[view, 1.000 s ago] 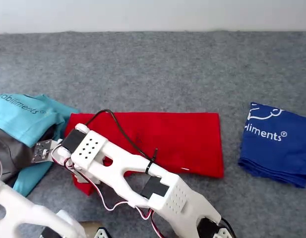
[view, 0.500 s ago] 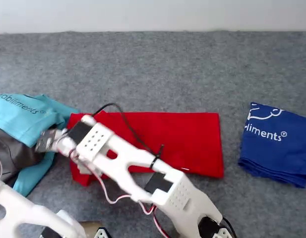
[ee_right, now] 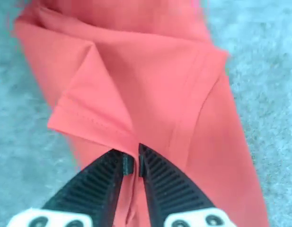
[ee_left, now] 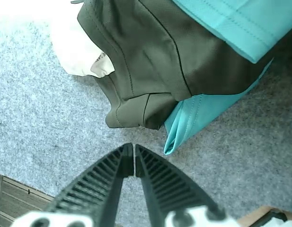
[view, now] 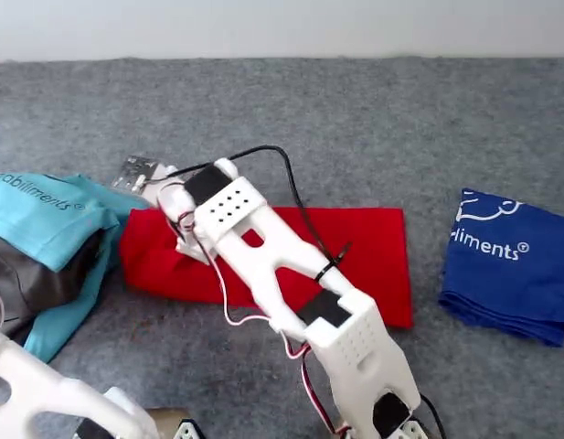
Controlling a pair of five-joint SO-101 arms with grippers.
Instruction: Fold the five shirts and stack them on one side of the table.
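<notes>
Folding of the red shirt (view: 373, 256) is the step in hand, as I judge it. The shirt lies as a long band across the middle of the table (view: 355, 128), and the right arm (view: 291, 274) stretches over it to the end nearest the teal shirt (view: 39, 215). The right jaws are clamped on the red cloth there. The right wrist view shows a hemmed edge pinched between the tips, with the rest of the band running away beyond them.

The next move probably calls for letting go of that pinched edge here, now that it has been folded up from the near side to the band's far edge. It should go low enough that the layer lands flat, with release only once the edges meet. One risk is that the thin cloth slips out or drags the whole band along the table.

The left jaws are together and hold nothing. They hang over bare table just beside the heap of unfolded shirts, where a dark shirt (ee_left: 150, 61) is tangled with the teal one and a cream shirt (ee_left: 75, 42) lies against it. The blue shirt sits well apart from that heap and is likely the start of the stack.
</notes>
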